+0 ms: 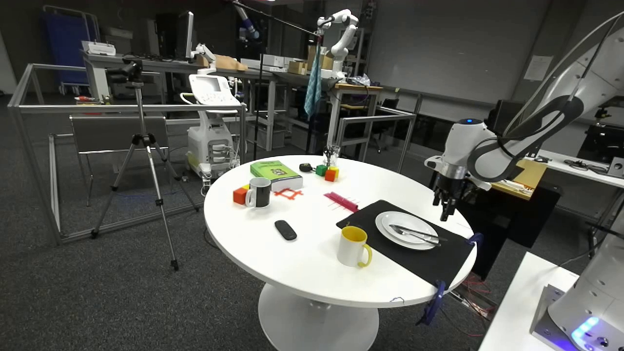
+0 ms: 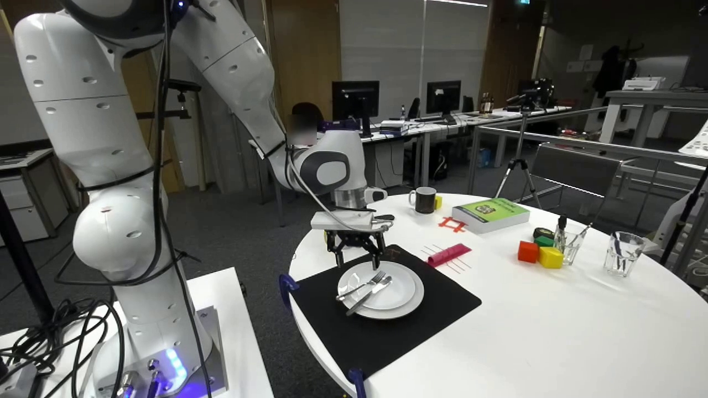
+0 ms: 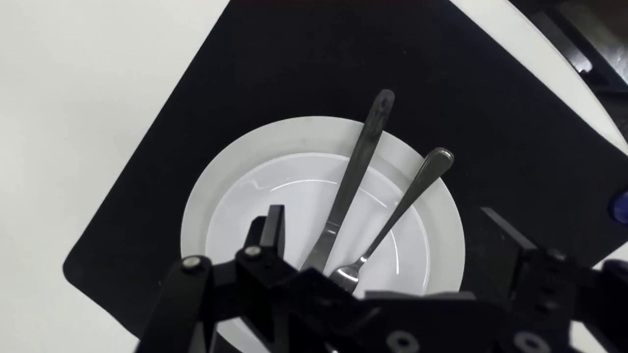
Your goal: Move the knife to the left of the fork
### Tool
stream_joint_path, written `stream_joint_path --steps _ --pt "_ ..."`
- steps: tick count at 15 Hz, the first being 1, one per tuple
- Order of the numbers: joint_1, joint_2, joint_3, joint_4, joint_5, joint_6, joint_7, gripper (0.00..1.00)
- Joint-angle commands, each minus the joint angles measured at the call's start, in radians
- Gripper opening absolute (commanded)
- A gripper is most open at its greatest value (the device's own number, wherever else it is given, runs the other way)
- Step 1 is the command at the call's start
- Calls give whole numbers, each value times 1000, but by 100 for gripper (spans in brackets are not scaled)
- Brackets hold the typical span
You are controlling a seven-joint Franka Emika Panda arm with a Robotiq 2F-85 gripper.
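Above, my claw [image 2: 358, 263], jaws wide apart, below, knife [image 3: 353, 176] beside fork [image 3: 424, 179] on stacked plates [image 3: 265, 196], black mat [image 3: 294, 63], white desk [image 3: 83, 98].

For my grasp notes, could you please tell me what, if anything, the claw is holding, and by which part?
Nothing is held: the claw stands open, clear of the knife and fork.

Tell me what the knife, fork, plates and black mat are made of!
Knife and fork: probably metal, maybe steel; smooth grey, with a bright gleam on the fork's head. Plates: likely ceramic, glossy white; curved streaks of light shine on the top one, though plastic is possible. Black mat: dull; rubber, plastic or cloth, I can't tell.
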State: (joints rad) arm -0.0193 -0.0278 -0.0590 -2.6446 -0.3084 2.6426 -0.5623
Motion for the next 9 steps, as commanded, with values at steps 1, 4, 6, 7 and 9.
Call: stream_joint_path --steps 1,4,6,7,9 --pt "-20 81 -5 20 -35 61 -123 100" --pt "-22 128 4 33 -7 77 -89 100" --pt "-16 151 0 38 -29 81 4 100" --pt "-15 159 -3 40 -33 86 53 100" --pt "-12 172 -10 42 -48 110 163 100"
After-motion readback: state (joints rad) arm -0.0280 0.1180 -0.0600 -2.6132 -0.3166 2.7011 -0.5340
